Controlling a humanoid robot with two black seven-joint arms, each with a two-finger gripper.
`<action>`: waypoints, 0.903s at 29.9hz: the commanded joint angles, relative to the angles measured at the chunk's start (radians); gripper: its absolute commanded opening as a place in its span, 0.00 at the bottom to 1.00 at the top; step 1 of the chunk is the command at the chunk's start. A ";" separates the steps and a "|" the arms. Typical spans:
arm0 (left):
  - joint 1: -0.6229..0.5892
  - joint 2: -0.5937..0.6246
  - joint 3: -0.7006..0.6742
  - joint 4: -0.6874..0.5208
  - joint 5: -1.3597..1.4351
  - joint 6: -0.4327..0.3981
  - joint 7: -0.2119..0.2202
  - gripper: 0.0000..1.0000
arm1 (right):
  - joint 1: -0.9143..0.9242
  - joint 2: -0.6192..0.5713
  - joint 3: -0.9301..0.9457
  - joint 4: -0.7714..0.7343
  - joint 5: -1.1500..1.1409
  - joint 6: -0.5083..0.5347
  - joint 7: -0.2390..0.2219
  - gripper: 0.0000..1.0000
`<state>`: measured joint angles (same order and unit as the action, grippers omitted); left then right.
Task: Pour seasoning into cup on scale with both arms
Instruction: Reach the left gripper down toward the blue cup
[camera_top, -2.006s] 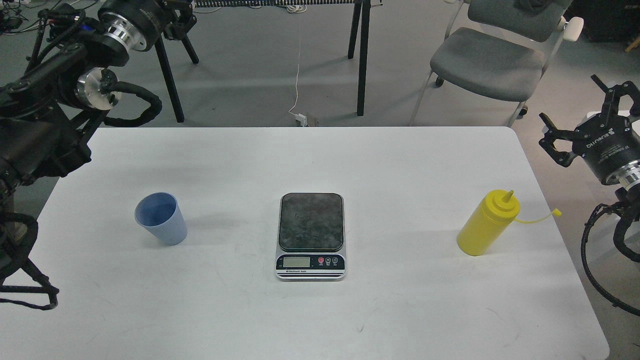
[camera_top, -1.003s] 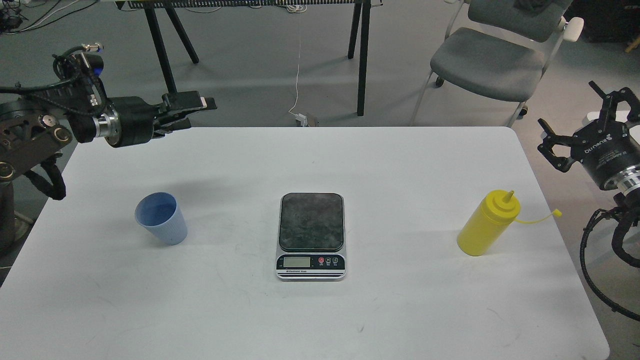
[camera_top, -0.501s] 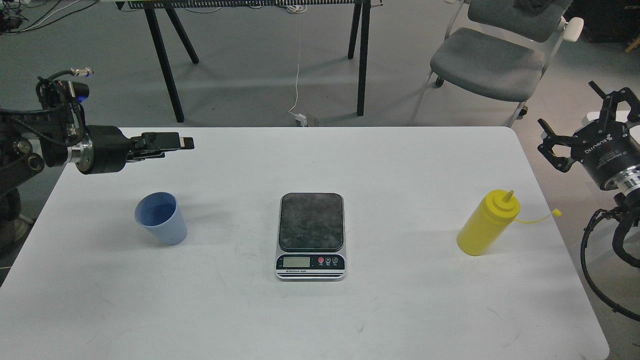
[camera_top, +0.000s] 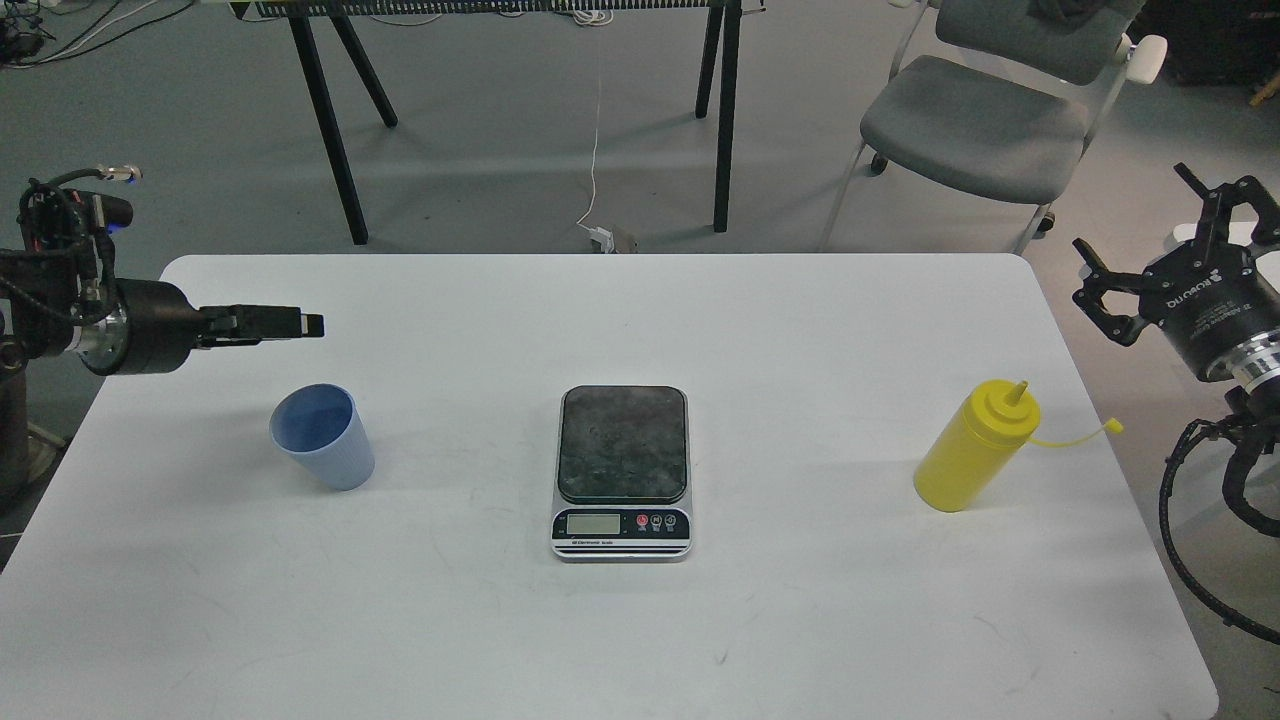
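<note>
The light-blue cup (camera_top: 322, 436) stands upright on the white table (camera_top: 620, 640), left of the scale. The scale (camera_top: 622, 470) sits at the table's middle with nothing on its dark plate. The yellow seasoning bottle (camera_top: 975, 447) stands at the right, its tethered cap hanging off to the right. My left gripper (camera_top: 300, 325) hovers above and just behind the cup, pointing down and to the right. It is seen edge-on, so its fingers cannot be told apart. My right gripper (camera_top: 1132, 208) is open and empty, off the table's right edge, above and right of the bottle.
A grey office chair (camera_top: 985, 120) stands behind the table's far right corner. Black table legs (camera_top: 725, 110) and a white cable (camera_top: 597, 130) show on the floor beyond the far edge.
My left arm has swung down from high at the back left, and its gripper now sits low over the table just behind the cup. The right arm has barely moved.
</note>
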<state>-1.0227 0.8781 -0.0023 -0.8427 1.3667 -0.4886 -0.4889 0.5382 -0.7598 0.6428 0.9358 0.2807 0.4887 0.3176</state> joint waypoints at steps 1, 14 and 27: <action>0.013 0.018 0.001 -0.001 0.044 0.000 0.000 0.95 | 0.000 0.000 0.001 0.000 0.000 0.000 0.000 0.99; 0.078 0.019 -0.001 -0.003 0.058 0.000 0.000 0.95 | 0.000 -0.004 0.001 0.000 0.000 0.000 0.001 0.99; 0.098 0.007 -0.001 -0.003 0.055 0.000 0.000 0.95 | 0.000 -0.004 0.001 0.000 0.000 0.000 0.001 0.99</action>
<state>-0.9254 0.8891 -0.0032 -0.8452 1.4234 -0.4886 -0.4887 0.5385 -0.7627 0.6443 0.9368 0.2807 0.4887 0.3192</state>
